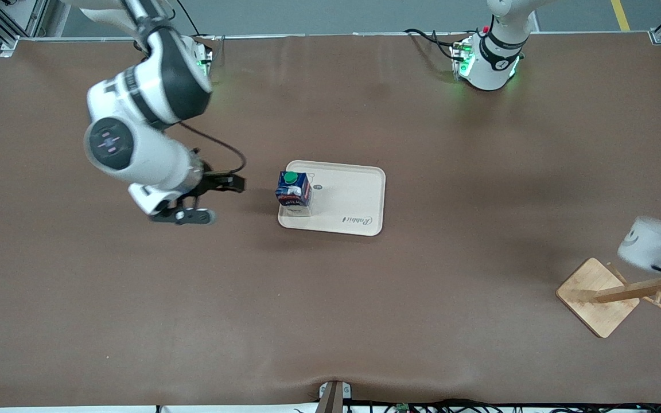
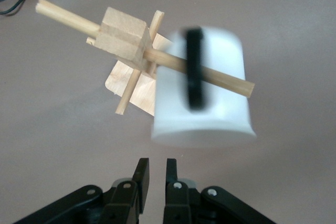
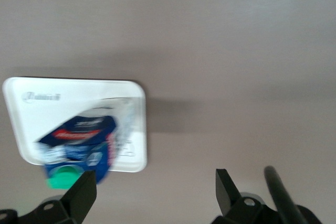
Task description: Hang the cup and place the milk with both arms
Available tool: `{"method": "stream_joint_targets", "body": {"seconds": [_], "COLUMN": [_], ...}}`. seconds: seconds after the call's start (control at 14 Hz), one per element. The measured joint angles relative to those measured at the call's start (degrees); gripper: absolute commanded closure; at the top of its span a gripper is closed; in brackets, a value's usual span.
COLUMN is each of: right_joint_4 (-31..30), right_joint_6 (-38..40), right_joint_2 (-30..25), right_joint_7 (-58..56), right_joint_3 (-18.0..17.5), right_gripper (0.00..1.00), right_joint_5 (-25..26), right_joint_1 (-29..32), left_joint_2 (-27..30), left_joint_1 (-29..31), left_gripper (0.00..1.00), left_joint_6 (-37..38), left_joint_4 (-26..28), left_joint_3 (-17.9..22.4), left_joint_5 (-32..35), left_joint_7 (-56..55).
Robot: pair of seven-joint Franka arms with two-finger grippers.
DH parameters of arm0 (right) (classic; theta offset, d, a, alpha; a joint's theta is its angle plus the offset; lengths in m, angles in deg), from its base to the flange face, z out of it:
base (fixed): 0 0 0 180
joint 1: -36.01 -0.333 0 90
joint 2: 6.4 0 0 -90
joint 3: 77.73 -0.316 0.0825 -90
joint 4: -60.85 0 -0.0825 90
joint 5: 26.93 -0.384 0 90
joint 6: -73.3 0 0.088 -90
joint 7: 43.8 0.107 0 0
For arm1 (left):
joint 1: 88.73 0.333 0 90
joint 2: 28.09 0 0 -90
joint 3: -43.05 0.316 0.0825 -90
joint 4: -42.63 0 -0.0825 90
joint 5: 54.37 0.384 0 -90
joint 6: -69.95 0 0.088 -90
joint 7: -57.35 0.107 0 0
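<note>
The white cup (image 1: 649, 244) with its black handle (image 2: 194, 69) hangs on a peg of the wooden rack (image 1: 597, 295); in the left wrist view the peg (image 2: 226, 80) passes through the handle. My left gripper (image 2: 156, 166) is close to the cup, open by a narrow gap with nothing between its fingers. The blue milk (image 1: 294, 189) with its green cap stands upright on the cream tray (image 1: 353, 201), at the tray's end toward the right arm. My right gripper (image 1: 220, 199) hovers over the table beside the milk (image 3: 79, 145), open wide and empty.
The rack's square base sits near the left arm's end of the table, close to the table's edge. The rack's block (image 2: 123, 38) carries several thin pegs sticking out. Cables lie along the table edge nearest the front camera.
</note>
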Motion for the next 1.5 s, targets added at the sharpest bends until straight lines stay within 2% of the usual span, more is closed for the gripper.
{"method": "stream_joint_targets", "body": {"seconds": [0.07, 0.14, 0.21, 0.29, 0.57, 0.79, 1.21, 1.29, 1.43, 1.5], "right_joint_4": [-0.24, -0.46, -0.74, -1.04, -2.21, -2.43, -3.55, -3.66, -3.88, -3.89], "right_joint_6": [-2.15, -3.95, -5.17, -5.82, -6.93, -9.34, -14.69, -14.69, -14.69, -14.60], "right_joint_2": [0.01, 0.06, 0.20, 0.41, 1.41, 3.22, 6.14, 6.33, 6.39, 6.39], "right_joint_7": [3.51, 6.70, 9.32, 10.88, 12.80, 16.63, 22.04, 22.20, 22.20, 22.20], "right_joint_3": [-0.02, -0.04, -0.04, -0.04, 0.09, 0.08, 0.09, 0.11, 0.33, 0.44], "right_gripper": [0.00, 0.00, 0.00, 0.00, 0.00, 0.00, 0.00, 0.08, 0.88, 1.00], "right_joint_5": [0.00, 0.00, 0.00, 0.05, 1.53, 6.27, 7.06, 7.24, 7.84, 8.25], "right_joint_1": [-2.70, -5.09, -7.03, -8.33, -9.33, -10.88, -14.56, -14.66, -14.65, -14.65], "left_joint_2": [-0.29, -0.61, -0.89, -1.09, -1.30, -0.73, 6.55, 7.86, 9.77, 10.52], "left_joint_1": [0.00, -0.02, -0.07, -0.15, -0.24, -0.39, -2.86, -2.96, -3.02, -3.13], "left_gripper": [0.63, 0.44, 0.08, 0.00, 0.00, 0.00, 0.00, 0.00, 0.00, 0.00], "left_joint_6": [0.00, 0.00, 0.00, 0.00, 0.02, 0.51, 9.63, 10.67, 13.13, 14.20], "left_joint_4": [-0.62, -1.22, -1.61, -1.83, -2.48, -3.22, -4.04, -4.03, -4.03, -4.04], "left_joint_3": [-0.01, -0.05, -0.12, -0.20, -0.46, -1.11, -5.51, -7.13, -11.52, -13.59], "left_joint_5": [0.00, 0.00, 0.00, 0.00, -0.72, -0.72, 0.19, 1.66, 6.36, 7.89], "left_joint_7": [0.00, 0.00, 0.00, 0.00, -0.43, -4.01, -22.27, -26.12, -30.52, -31.65]}}
